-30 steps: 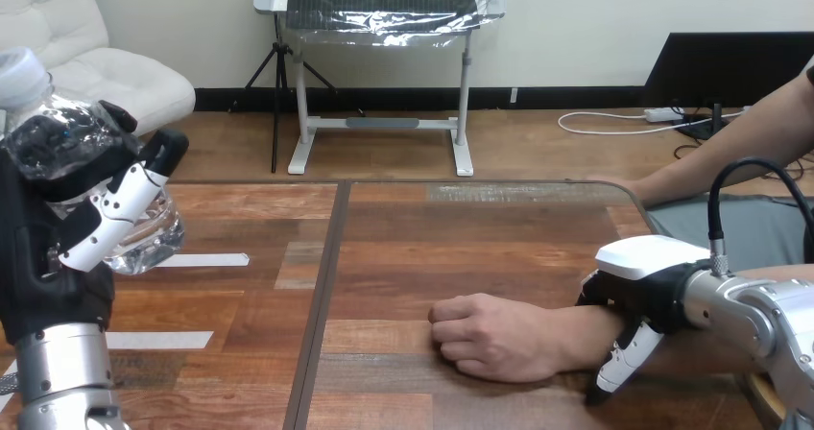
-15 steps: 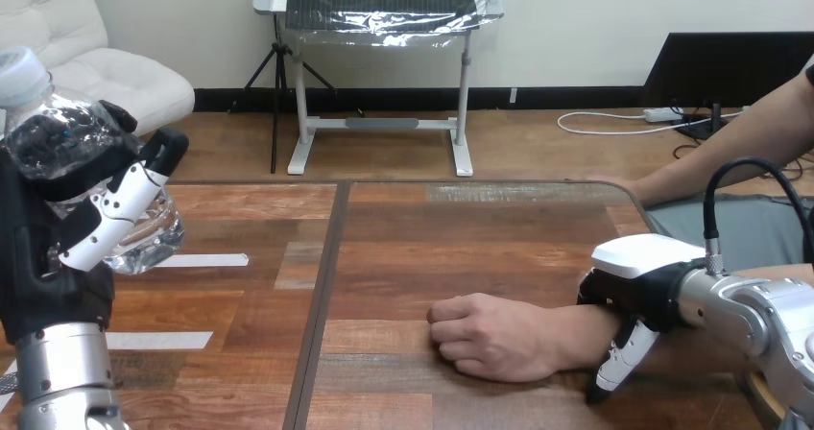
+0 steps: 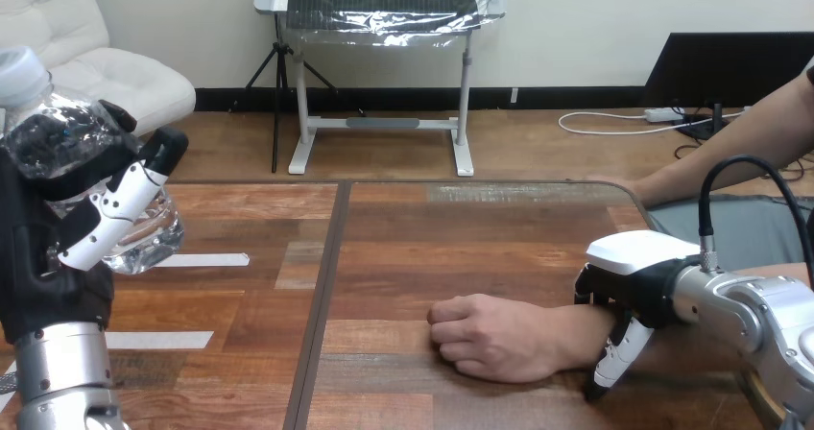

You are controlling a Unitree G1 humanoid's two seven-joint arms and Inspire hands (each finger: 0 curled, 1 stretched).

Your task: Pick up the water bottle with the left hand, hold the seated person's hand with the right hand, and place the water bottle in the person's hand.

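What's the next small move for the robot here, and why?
Probably close the right hand's fingers further round the person's wrist: the left hand grips the water bottle, raised at the view's left, while the right hand curls round the person's wrist.

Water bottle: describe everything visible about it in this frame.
The water bottle is clear, crinkled plastic with a pale cap. It is held above the table at the view's left edge, tilted, cap up-left and base down-right. The left hand grips its middle, fingers curled round it. Nothing else touches it.
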